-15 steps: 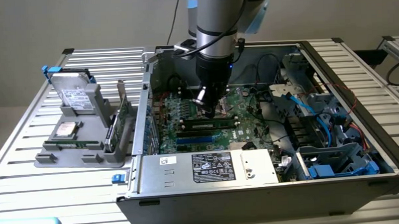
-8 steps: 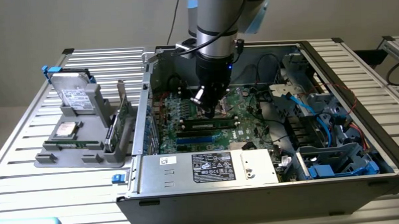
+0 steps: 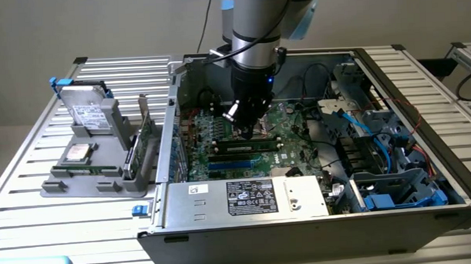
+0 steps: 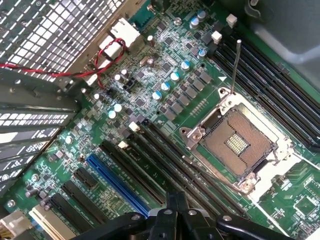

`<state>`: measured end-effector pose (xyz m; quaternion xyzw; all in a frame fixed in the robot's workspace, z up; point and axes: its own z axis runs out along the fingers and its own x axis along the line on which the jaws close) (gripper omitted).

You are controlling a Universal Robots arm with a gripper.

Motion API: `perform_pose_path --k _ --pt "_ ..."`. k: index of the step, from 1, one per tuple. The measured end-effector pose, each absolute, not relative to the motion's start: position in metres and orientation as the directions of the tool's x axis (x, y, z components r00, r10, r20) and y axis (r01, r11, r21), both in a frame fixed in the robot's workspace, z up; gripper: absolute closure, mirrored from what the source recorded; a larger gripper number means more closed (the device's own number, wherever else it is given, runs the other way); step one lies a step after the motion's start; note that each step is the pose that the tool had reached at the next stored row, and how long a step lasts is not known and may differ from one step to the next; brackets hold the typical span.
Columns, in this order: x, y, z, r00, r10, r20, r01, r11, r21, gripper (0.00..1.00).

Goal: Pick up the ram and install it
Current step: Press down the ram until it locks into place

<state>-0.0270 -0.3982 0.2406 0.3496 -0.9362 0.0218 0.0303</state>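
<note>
— Looking at the open computer case on the bench, how far along is the job?

— The ram is standing upright in a slot on the green board, toward the middle of the case, so the pick-up is looking done. Whether it is fully pressed home, I cannot tell.

— And the end effector?

— It is hanging just above the ram's upper edge, right over its middle. Its fingers are pressed together, and nothing is showing between them. Whether they are touching the stick or sitting just clear of it is unclear.

— Anything sitting outside the case?

— A grey holder is standing near the bench's edge on the exterior view's left, carrying a silver drive and a green card.

— So what is left?

— At most the final seating, judging by how the stick is standing.
</note>
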Motion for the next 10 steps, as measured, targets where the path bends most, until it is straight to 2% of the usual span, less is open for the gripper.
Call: perform_pose_path --k 10 --pt "-0.0270 -0.3984 0.2407 -0.819 -0.569 0.074 -0.572 0.820 -0.023 0.89"
